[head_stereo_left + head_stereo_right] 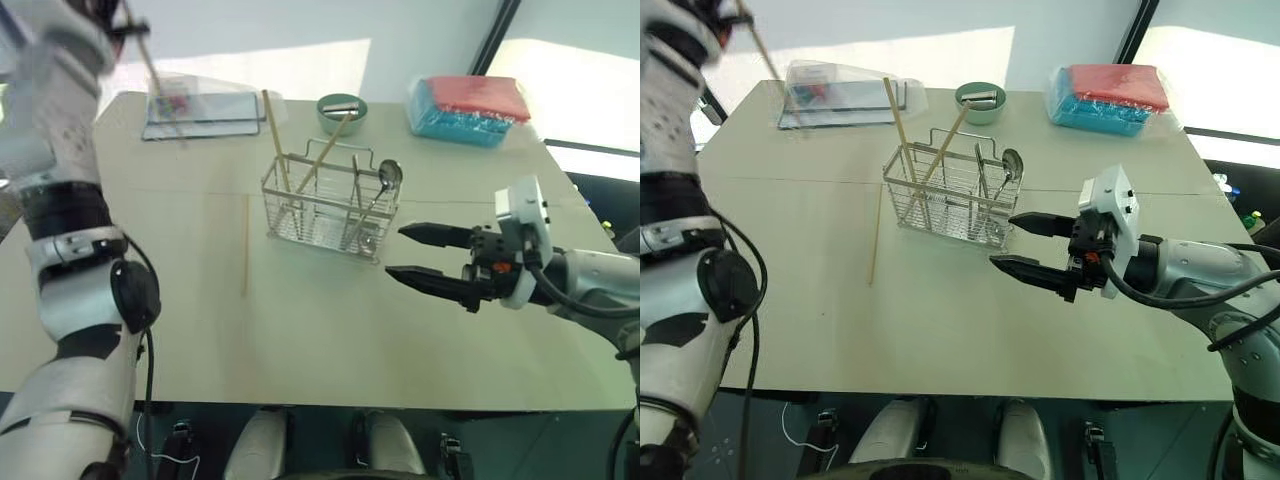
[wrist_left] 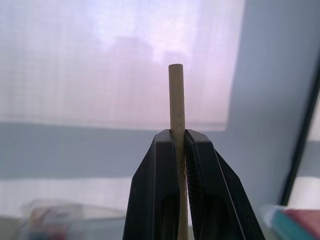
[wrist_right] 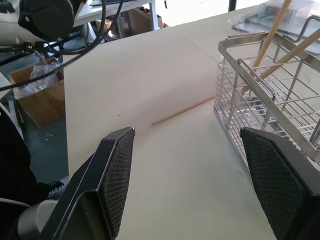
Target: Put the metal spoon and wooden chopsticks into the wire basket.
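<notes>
Left fingers (image 2: 172,145) raised, pinching chopstick (image 2: 176,100)

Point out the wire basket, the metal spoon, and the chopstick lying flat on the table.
wire basket (image 1: 322,213): left eye view, on its front wire wall.
metal spoon (image 1: 390,174): left eye view, on its round bowl, above the basket rim.
chopstick on the table (image 1: 246,245): left eye view, on the middle of the stick.

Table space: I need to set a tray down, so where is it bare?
The table is bare across its near half, in front of the wire basket and loose chopstick. The far edge is crowded: plastic packet, green bowl, red-and-blue pack.
</notes>
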Controlling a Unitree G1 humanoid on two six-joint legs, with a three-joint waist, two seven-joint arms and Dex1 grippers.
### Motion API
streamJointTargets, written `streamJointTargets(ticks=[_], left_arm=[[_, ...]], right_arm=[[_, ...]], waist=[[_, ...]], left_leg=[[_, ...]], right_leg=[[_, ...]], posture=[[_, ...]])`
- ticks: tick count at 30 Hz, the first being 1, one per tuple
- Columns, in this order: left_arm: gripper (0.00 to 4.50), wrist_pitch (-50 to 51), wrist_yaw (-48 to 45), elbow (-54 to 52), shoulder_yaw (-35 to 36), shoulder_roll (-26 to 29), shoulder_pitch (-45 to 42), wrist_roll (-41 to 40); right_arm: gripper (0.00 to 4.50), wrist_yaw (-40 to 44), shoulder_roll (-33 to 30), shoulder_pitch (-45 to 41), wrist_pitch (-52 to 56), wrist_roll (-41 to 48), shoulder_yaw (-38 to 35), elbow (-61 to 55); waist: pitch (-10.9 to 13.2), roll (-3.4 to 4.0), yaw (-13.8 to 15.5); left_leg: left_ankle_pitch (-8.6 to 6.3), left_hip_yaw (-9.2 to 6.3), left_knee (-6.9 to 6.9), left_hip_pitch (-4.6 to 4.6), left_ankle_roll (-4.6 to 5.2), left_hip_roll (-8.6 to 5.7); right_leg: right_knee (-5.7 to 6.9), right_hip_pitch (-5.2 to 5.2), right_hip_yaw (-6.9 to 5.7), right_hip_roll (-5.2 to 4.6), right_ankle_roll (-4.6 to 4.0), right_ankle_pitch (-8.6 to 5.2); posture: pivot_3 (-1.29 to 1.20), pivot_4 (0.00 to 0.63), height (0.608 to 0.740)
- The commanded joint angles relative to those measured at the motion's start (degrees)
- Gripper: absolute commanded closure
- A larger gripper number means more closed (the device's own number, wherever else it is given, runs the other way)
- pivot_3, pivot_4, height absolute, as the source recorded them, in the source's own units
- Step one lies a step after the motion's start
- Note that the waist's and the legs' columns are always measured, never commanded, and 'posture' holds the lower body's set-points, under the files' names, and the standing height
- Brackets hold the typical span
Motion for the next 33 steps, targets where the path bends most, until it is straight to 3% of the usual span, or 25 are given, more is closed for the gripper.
streamJointTargets(ticks=[1, 8, 20, 25, 29, 30, 33], left_arm=[[4.49, -0.6, -4.2, -4.3, -4.8, -2.5, -1.0, -1.1], [4.49, -1.9, -9.6, -7.5, -11.5, -8.1, 2.5, -1.1], [4.49, -4.2, -9.7, -9.8, -14.8, -13.8, 13.0, 0.6], [2.41, -3.0, -9.7, -13.8, -16.2, -14.6, 17.5, 0.4], [0.34, -1.2, -8.3, -15.8, -15.4, -14.3, 17.8, -0.3], [0.13, -0.8, -8.0, -16.4, -15.2, -14.1, 17.7, -0.5], [0.13, 2.1, -6.9, -18.3, -13.8, -12.2, 16.3, -1.7]], right_arm=[[1.01, -1.8, 0.1, 0.5, -0.7, 1.6, -1.2, -2.8], [1.01, -5.1, 0.3, 2.1, -1.1, 2.9, -1.7, -4.6], [1.01, -10.4, 0.3, 4.4, -2.3, 4.9, -2.6, -6.5], [1.01, -11.2, 0.1, 3.6, -2.4, 4.9, -2.8, -5.4], [1.01, -11.3, 0.2, 2.7, -2.4, 4.6, -2.3, -4.4], [1.01, -11.2, 0.2, 2.6, -2.5, 4.5, -2.2, -4.1], [1.01, -10.8, 0.3, 1.7, -2.6, 3.8, -1.3, -3.3]], waist=[[0.0, 0.1, -0.3], [0.0, 0.18, -0.7], [0.0, 0.16, -0.5], [0.0, 0.17, -0.5], [0.0, 0.17, -0.4], [0.0, 0.17, -0.4], [0.0, 0.18, -0.5]], left_leg=[[0.0, 0.01, 0.0, 0.05, 0.02, 0.0], [0.03, 0.03, -0.03, 0.1, 0.07, 0.11], [0.0, 0.0, 0.04, 0.05, 0.15, 0.1], [-0.02, 0.0, 0.03, 0.04, 0.18, 0.1], [-0.02, -0.01, 0.05, 0.04, 0.19, 0.1], [-0.02, -0.01, 0.06, 0.03, 0.19, 0.1], [-0.03, -0.01, 0.05, 0.04, 0.2, 0.1]], right_leg=[[0.01, 0.04, 0.0, 0.01, 0.0, 0.0], [0.1, -0.02, 0.01, 0.16, 0.0, 0.0], [0.06, 0.0, 0.02, 0.26, -0.01, -0.01], [0.06, -0.02, 0.03, 0.26, -0.02, -0.01], [0.06, 0.0, 0.03, 0.26, -0.03, -0.01], [0.05, 0.0, 0.03, 0.26, -0.03, -0.01], [0.06, 0.0, 0.03, 0.27, -0.03, -0.01]], posture=[[0.0, 0.15, 0.667], [0.0, 0.15, 0.667], [0.0, 0.15, 0.667], [0.0, 0.15, 0.667], [0.0, 0.15, 0.667], [0.0, 0.15, 0.667], [0.0, 0.15, 0.667]])
